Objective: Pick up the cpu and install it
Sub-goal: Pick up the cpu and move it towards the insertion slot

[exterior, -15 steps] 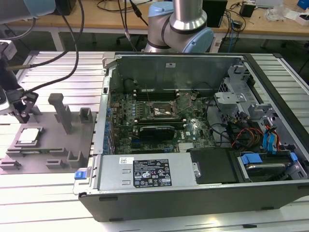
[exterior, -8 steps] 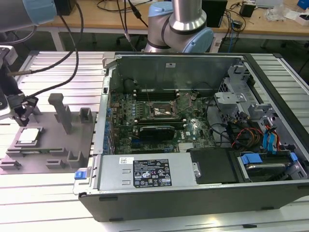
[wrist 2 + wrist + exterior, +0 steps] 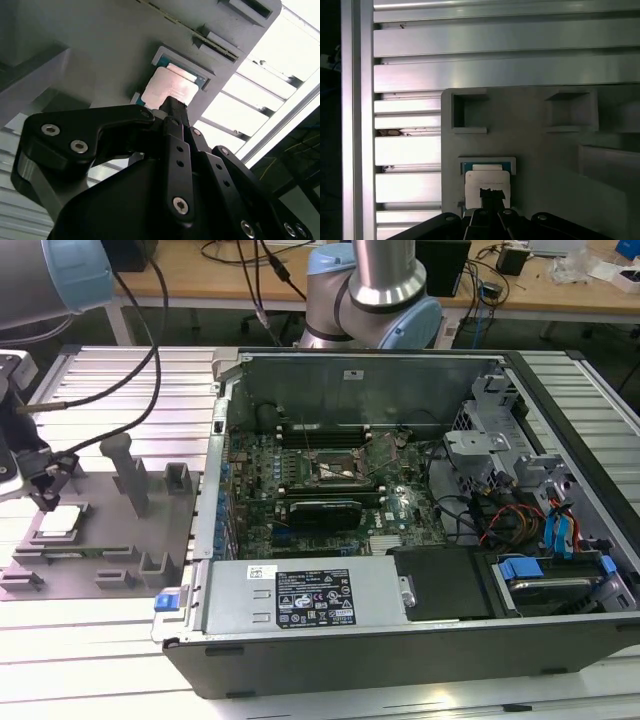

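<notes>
Black end effector (image 3: 172, 106) links loom right up close in the second wrist view, the tip poised over the cpu (image 3: 167, 89), and it's closed, without any hold on the chip. That pale square cpu lies flat in a shallow pocket of the grey fixture plate (image 3: 100, 40), close to the plate's edge by the ribbed aluminium worktop (image 3: 470, 70). Beside the fixture plate, toward the exterior view's right, sits the open computer case (image 3: 400, 665).
</notes>
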You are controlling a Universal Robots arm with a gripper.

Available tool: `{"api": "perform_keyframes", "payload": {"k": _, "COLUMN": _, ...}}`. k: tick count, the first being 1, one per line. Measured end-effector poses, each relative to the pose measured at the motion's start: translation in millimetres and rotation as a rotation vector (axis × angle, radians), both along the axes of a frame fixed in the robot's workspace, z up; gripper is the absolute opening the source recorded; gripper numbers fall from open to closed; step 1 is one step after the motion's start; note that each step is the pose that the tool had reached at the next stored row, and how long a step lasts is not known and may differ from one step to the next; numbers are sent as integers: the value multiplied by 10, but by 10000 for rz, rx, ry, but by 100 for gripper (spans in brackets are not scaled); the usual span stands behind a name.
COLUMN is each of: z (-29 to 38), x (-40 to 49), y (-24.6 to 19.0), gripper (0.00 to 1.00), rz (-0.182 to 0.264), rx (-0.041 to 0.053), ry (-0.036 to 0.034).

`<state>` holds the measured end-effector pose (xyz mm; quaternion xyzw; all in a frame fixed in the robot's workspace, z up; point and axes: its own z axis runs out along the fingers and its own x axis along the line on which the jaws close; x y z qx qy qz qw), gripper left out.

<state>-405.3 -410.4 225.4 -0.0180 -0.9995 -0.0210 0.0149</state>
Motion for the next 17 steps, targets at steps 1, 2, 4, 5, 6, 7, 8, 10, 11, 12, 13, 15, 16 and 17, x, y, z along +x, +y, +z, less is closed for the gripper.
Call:
{"api": "perform_keyframes", "payload": {"k": 1, "z": -19, "x": -1, "y": -4, "gripper": 11, "rz": -1, "rx": 0, "ry": -1}}
{"api": "perform_keyframes", "payload": {"k": 2, "z": -36, "x": -2, "y": -9, "gripper": 11, "rz": 0, "rx": 1, "ry": -2}}
{"api": "perform_keyframes", "payload": {"k": 4, "z": -81, "x": -2, "y": -19, "gripper": 11, "rz": 0, "rx": 0, "ry": -2}}
{"api": "perform_keyframes", "payload": {"k": 5, "z": -94, "x": -2, "y": -20, "gripper": 11, "rz": 1, "rx": 2, "ry": 2}}
{"api": "perform_keyframes", "payload": {"k": 6, "z": -105, "x": -1, "y": -20, "gripper": 11, "rz": 4, "rx": 6, "ry": -2}}
{"api": "perform_keyframes", "payload": {"k": 7, "z": -116, "x": -1, "y": -20, "gripper": 11, "rz": 4, "rx": 7, "ry": -2}}
{"api": "perform_keyframes", "payload": {"k": 8, "z": -130, "x": -1, "y": -20, "gripper": 11, "rz": 4, "rx": 7, "ry": -2}}
{"api": "perform_keyframes", "payload": {"k": 10, "z": -143, "x": -1, "y": -20, "gripper": 11, "rz": 5, "rx": 6, "ry": -1}}
{"api": "perform_keyframes", "payload": {"k": 11, "z": -143, "x": -1, "y": -20, "gripper": 11, "rz": 5, "rx": 6, "ry": 0}}
{"api": "perform_keyframes", "payload": {"k": 12, "z": -143, "x": -2, "y": -20, "gripper": 11, "rz": 4, "rx": 6, "ry": 0}}
{"api": "perform_keyframes", "payload": {"k": 13, "z": -143, "x": -1, "y": -20, "gripper": 11, "rz": 5, "rx": 6, "ry": 0}}
{"api": "perform_keyframes", "payload": {"k": 15, "z": -144, "x": -1, "y": -20, "gripper": 11, "rz": 5, "rx": 6, "ry": -1}}
{"api": "perform_keyframes", "payload": {"k": 16, "z": -143, "x": -1, "y": -20, "gripper": 11, "rz": 5, "rx": 6, "ry": -1}}
{"api": "perform_keyframes", "payload": {"k": 17, "z": -143, "x": -1, "y": -20, "gripper": 11, "rz": 5, "rx": 6, "ry": 0}}
